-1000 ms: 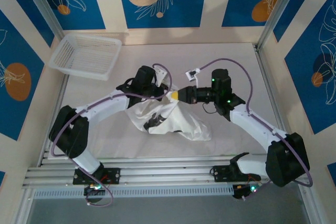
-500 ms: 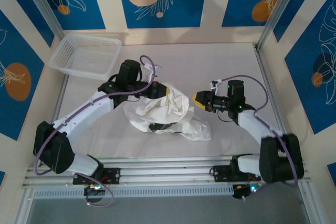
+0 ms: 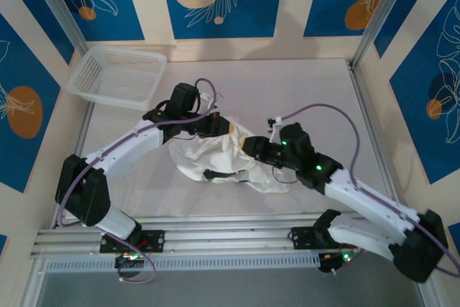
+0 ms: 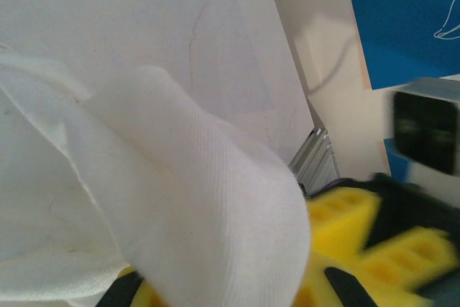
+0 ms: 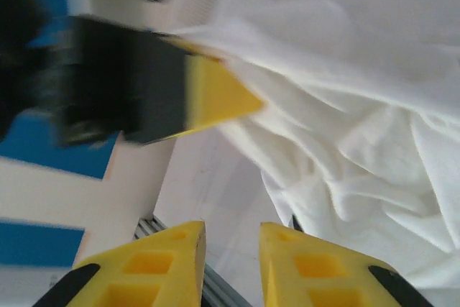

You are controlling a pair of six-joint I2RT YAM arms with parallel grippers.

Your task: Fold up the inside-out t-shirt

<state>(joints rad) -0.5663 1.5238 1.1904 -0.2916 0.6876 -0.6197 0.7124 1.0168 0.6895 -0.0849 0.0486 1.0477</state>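
— Two arms: which one has the inside-out t-shirt [image 3: 215, 159]?
— Left end effector [image 3: 230, 129] pinches its top edge. Right end effector [image 3: 248, 146] is spread, empty, just beside the heap; cloth lies to its left, mid desk [image 3: 316, 91].

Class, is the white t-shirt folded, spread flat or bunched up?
Bunched up: the t-shirt lies in a wrinkled heap on the table, one edge gripped by the left claw.

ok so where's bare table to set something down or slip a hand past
Free: the far strip of table between the basket and the right frame post; also the near strip between the t-shirt and the aluminium rails. Crowded: the centre, where the left tool and right tool meet at the t-shirt.
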